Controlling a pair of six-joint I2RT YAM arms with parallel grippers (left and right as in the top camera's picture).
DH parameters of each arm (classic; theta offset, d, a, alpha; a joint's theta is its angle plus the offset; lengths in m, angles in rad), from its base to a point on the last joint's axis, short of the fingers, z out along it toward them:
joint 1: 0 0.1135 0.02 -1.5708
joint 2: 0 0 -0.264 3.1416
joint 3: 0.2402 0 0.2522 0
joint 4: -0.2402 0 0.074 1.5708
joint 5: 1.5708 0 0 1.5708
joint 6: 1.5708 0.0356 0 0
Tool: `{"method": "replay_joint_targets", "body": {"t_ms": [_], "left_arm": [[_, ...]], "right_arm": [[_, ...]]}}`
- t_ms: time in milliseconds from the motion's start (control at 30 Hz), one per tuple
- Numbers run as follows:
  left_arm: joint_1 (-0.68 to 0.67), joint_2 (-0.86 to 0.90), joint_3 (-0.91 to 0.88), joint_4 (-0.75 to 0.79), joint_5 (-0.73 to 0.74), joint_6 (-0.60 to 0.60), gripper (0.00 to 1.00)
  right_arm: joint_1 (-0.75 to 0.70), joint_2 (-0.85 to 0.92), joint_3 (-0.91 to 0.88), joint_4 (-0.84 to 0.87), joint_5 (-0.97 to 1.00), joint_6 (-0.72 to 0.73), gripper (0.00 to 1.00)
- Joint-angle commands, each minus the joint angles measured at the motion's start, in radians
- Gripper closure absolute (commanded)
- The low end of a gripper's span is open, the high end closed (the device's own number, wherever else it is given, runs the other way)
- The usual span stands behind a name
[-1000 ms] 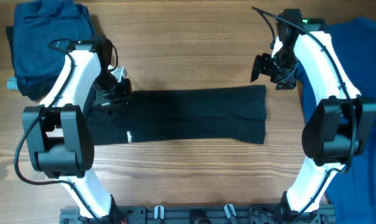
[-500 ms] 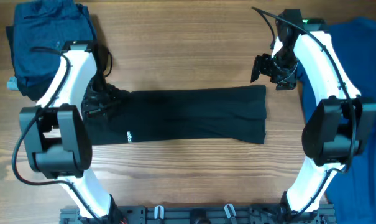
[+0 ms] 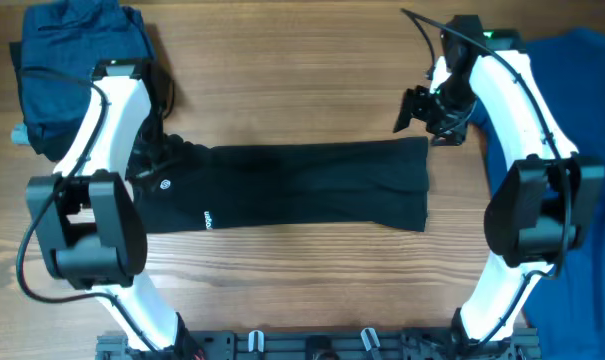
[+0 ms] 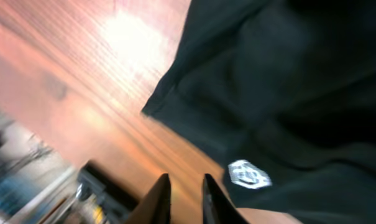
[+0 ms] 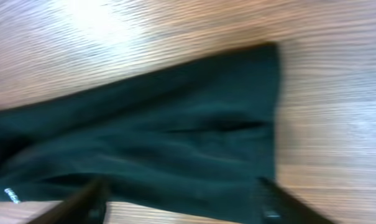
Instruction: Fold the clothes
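The wooden desk carried a black T-shirt folded into a long band, stretched between the two hands. A bright blue shirt lay outward of the right hand, which hung wide open and empty. A dark blue heap lay beyond the left hand. That hand's fingers were barely parted (gripping nothing), with the shirt's white mark just beside them.

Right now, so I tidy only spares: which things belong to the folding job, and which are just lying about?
Job: black T-shirt, a long strip between the arms; dark blue clothes, far left; bright blue shirt, right edge.
Lying about: small pale object by the dark blue clothes, unidentifiable.
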Motion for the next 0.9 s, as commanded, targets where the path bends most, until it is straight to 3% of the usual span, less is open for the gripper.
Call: {"method": "replay_joint_targets", "body": {"t_ms": [0, 67, 167, 300, 400, 567, 867], "left_arm": [[-0.047, -0.163, 0.039, 0.081, 0.201, 0.072, 0.83], [-0.091, -0.182, 0.037, 0.134, 0.427, 0.159, 0.85], [-0.149, -0.156, 0.003, 0.195, 0.480, 0.159, 0.92], [-0.213, -0.097, -0.063, 0.313, 0.575, 0.138, 0.96], [-0.220, -0.046, -0.080, 0.386, 0.580, 0.132, 0.96], [-0.220, 0.038, -0.082, 0.361, 0.575, 0.129, 0.96], [-0.219, 0.064, -0.165, 0.329, 0.399, 0.068, 0.96]], "right_arm": [[0.098, -0.018, 0.010, 0.039, -0.083, -0.012, 0.51], [0.177, -0.018, 0.009, 0.088, -0.083, -0.008, 0.64], [0.247, -0.018, 0.009, 0.118, -0.084, 0.036, 0.82], [0.332, -0.008, 0.009, 0.150, -0.083, 0.073, 0.94], [0.360, 0.018, 0.003, 0.180, -0.083, 0.079, 0.94], [0.359, 0.078, -0.026, 0.181, -0.083, 0.093, 0.93], [0.352, 0.157, -0.063, 0.216, -0.041, 0.092, 0.90]]}}
